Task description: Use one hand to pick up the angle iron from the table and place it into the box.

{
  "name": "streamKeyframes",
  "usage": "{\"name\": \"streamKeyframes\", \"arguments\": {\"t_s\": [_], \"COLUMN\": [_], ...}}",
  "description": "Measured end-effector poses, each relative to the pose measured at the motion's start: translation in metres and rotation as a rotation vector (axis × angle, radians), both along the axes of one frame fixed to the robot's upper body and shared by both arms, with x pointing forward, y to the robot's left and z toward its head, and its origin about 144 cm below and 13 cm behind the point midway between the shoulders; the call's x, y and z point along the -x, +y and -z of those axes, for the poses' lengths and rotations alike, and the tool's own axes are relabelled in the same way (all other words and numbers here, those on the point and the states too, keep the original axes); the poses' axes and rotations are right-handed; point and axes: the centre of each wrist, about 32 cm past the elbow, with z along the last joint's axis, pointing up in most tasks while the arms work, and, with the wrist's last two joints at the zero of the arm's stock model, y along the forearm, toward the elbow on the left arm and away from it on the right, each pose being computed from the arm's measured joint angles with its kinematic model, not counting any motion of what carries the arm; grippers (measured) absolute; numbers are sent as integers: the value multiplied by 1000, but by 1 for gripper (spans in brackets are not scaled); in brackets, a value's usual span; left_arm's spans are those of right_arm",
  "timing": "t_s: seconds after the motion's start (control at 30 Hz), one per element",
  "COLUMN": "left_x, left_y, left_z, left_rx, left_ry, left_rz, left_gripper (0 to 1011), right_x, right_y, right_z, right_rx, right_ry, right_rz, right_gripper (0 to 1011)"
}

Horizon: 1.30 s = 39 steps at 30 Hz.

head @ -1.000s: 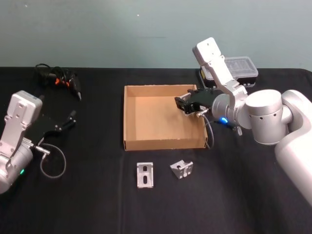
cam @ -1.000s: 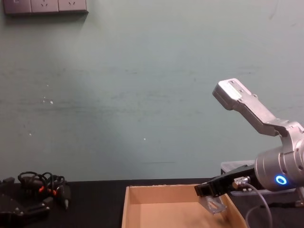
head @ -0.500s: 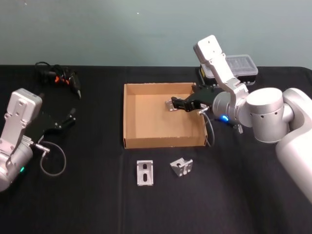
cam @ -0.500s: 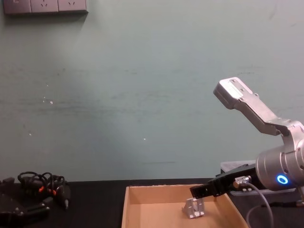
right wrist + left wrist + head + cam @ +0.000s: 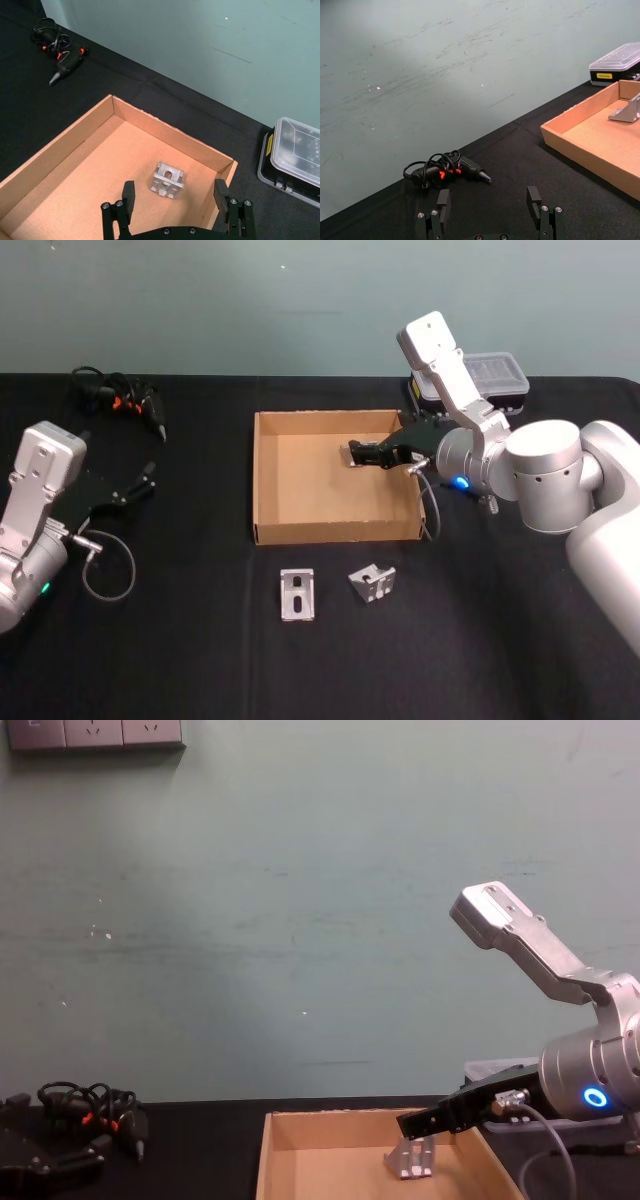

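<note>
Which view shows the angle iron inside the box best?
Right wrist view: it looks down on the angle iron, uncovered on the box floor. Head view: the right gripper covers most of it. Chest view: side-on only. Left wrist view: cut by the edge.

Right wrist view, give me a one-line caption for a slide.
Open right gripper poised over an angle iron lying on the floor of the cardboard box.

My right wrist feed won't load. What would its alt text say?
The right gripper hangs open over the box, and an angle iron lies on the box floor beneath it, touching neither finger. On the black table beyond sit a clear-lidded case and a corded power tool.
</note>
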Motion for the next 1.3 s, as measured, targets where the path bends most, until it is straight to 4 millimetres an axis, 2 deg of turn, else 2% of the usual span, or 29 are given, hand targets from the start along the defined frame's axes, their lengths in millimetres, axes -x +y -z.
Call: {"name": "streamKeyframes", "arguments": {"t_s": [0.3,0.5,0.6,0.63,0.93,0.97,1.1,1.3], "left_x": [0,0,0,0,0,0,0,0], "left_y": [0,0,0,0,0,0,0,0], "left_z": [0,0,0,0,0,0,0,0], "left_rx": [0,0,0,0,0,0,0,0], "left_ry": [0,0,0,0,0,0,0,0], "left_rz": [0,0,0,0,0,0,0,0], "left_gripper": [1000,1000,1000,1000,1000,1000,1000,1000], "right_x": [7,28,47,47,118,118,147,173], "right_y": [1,-1,-3,-3,-6,-6,-5,-2], "right_z": [-3,-10,-14,-14,-31,-31,-35,-30], "right_rx": [-1,-4,-11,-11,-49,-49,-12,15], "right_ry": [-8,-15,-10,-10,5,5,52,159], "right_rz": [-21,-46,-54,-54,-82,-82,-68,-21], "right_gripper": [1000,1000,1000,1000,1000,1000,1000,1000]}}
